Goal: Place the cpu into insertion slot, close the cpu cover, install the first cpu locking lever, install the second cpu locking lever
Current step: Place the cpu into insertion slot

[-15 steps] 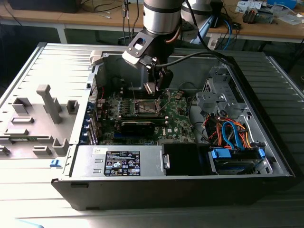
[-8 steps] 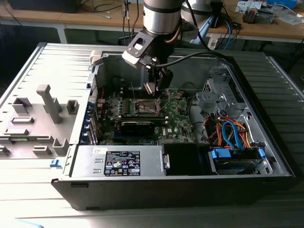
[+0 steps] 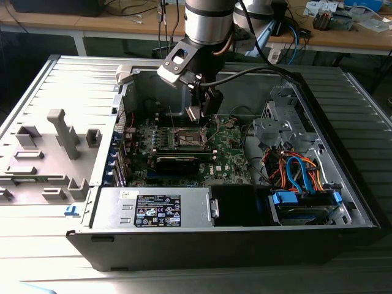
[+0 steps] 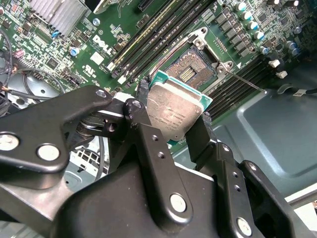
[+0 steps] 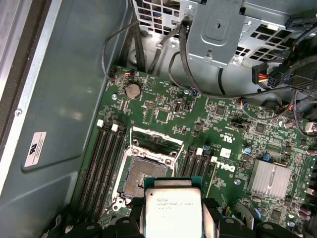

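My gripper (image 3: pixel 201 109) hangs inside the open computer case, above the green board (image 3: pixel 226 153). It is shut on the cpu (image 4: pixel 174 112), a small silvery square chip pinched by its edges between the two black fingers (image 4: pixel 140 106). In the first wrist view the cpu (image 5: pixel 173 210) hovers just beside the insertion slot (image 5: pixel 142 179), not over it. The insertion slot (image 4: pixel 190 70) is uncovered, with its dark pin field showing. The cpu cover (image 5: pixel 154 140) stands flipped back at the slot's far side. A thin metal lever (image 4: pixel 243 81) sticks out from the slot's corner.
Memory slots (image 5: pixel 106 163) flank the socket and a finned heat sink (image 5: pixel 270 178) sits nearby. A long black card (image 3: pixel 177 162), the power supply (image 3: pixel 156 208), a drive cage (image 3: pixel 275 122) and loose cables (image 3: pixel 294 171) crowd the case. A grey fixture (image 3: pixel 64 135) stands outside it.
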Tool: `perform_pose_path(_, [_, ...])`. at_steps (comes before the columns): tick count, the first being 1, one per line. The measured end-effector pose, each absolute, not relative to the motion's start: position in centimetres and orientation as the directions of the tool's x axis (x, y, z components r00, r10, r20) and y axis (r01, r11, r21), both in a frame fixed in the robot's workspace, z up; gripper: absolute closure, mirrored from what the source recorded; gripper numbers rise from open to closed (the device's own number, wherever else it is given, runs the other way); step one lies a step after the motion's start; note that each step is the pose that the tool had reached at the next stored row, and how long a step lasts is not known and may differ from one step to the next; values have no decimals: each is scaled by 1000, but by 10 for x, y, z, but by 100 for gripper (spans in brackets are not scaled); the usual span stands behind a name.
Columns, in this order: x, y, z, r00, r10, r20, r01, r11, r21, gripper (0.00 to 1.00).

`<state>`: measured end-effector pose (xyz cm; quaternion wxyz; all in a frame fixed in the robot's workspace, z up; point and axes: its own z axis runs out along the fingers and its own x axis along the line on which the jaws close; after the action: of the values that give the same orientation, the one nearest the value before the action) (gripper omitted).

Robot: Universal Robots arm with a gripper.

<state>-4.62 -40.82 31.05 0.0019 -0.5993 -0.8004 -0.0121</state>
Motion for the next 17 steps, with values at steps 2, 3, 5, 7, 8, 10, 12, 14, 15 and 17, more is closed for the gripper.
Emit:
perform_pose_path(2, [-46, -408, 310, -281, 960, 18, 960, 280, 17, 45])
perform_pose_path(3, [-46, -408, 310, -280, 960, 17, 960, 280, 17, 45])
perform_pose_path(5, [-46, -408, 310, -279, 960, 17, 960, 279, 17, 45])
perform_pose_path(7, [-46, -408, 310, -278, 961, 17, 961, 277, 17, 45])
perform_pose_path(8, [-46, -408, 310, -277, 961, 17, 961, 277, 17, 45])
perform_pose_path(10, [-46, -408, 310, -276, 961, 17, 961, 276, 17, 45])
perform_pose_path(12, [-46, -408, 310, -275, 961, 17, 962, 274, 17, 45])
perform_pose_path(14, [-46, -408, 310, -273, 962, 17, 962, 272, 17, 45])
perform_pose_path(15, [-46, -408, 310, -272, 962, 17, 962, 272, 17, 45])
perform_pose_path(17, [-46, -408, 310, -271, 963, 17, 963, 270, 17, 45])
